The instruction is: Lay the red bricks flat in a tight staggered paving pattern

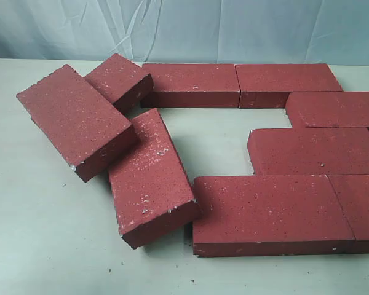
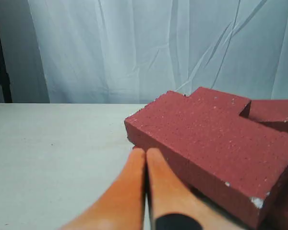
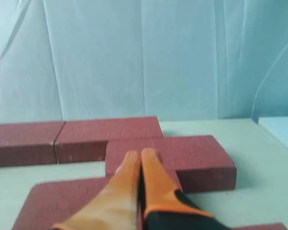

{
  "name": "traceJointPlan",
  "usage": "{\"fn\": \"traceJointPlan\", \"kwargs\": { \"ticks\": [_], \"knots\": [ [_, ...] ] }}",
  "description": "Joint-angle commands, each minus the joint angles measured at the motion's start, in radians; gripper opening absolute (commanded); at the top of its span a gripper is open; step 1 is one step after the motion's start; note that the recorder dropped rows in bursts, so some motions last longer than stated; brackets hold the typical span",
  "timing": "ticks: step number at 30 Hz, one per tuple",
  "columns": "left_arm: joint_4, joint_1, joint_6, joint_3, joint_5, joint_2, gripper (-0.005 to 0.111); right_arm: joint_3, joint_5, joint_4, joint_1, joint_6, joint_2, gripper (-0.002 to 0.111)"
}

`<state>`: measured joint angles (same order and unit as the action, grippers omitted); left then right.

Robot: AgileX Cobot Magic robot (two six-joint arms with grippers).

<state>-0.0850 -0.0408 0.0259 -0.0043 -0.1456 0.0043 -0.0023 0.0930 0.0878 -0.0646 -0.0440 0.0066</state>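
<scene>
Dark-red speckled paving bricks (image 1: 77, 114) lie askew near the worktop's (image 1: 49, 246) left edge; left gripper (image 2: 145, 152) and right gripper (image 3: 140, 154), both pinched empty, should push low, squarely.

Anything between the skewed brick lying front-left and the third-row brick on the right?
Only bare table separates the skewed brick from the third-row brick; the exterior view shows it.

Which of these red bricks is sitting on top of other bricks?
The leftmost red brick: it rests tilted on the brick behind it and the brick in front; those two each overlap the brick to their right; the rest appear to sit on the table.
</scene>
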Motion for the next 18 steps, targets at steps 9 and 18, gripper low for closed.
{"fn": "traceJointPlan", "kwargs": {
  "ticks": [9, 18],
  "knots": [
    [-0.286, 0.003, -0.008, 0.004, 0.185, -0.004, 0.0, 0.002, -0.209, 0.258, -0.005, 0.087, -0.007, -0.001],
    [-0.357, 0.003, -0.026, 0.004, 0.407, -0.004, 0.0, -0.179, -0.168, 0.254, -0.005, 0.09, 0.044, -0.001]
  ]
}}
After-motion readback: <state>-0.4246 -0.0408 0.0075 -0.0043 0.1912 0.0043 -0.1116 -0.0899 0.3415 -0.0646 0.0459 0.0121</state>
